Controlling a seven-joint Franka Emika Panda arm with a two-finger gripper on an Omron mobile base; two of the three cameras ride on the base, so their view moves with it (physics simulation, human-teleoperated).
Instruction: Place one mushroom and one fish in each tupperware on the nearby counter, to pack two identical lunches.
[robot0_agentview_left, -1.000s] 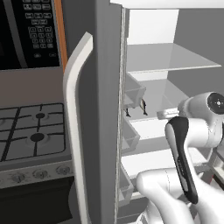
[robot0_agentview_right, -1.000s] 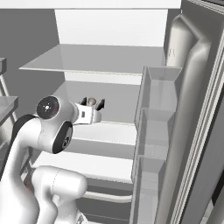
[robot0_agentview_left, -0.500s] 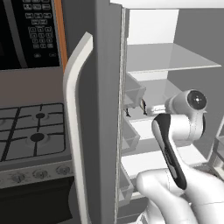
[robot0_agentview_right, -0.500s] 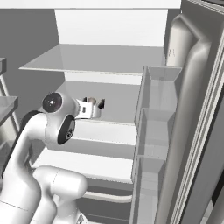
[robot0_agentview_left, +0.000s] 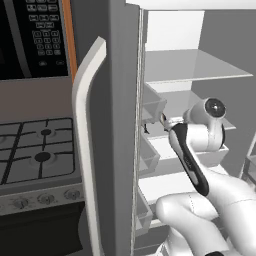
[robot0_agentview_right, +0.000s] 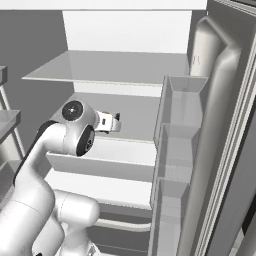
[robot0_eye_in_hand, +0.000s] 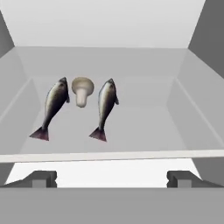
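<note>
Fish and mushroom stock, fridge shelf: gripper (robot0_eye_in_hand: 111, 179) nearest, jaws spread wide, empty. Beyond it, right fish (robot0_eye_in_hand: 105, 108), mushroom (robot0_eye_in_hand: 82, 89), left fish (robot0_eye_in_hand: 53, 107), side by side. Step judged: later pick. Next move calls for advancing over one item, then closing.

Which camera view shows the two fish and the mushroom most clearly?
The hand view. It looks straight at the mushroom, which lies between the left fish and the right fish on the fridge shelf. In both base views I cannot make them out; there you see the open gripper reaching into the fridge.
</note>
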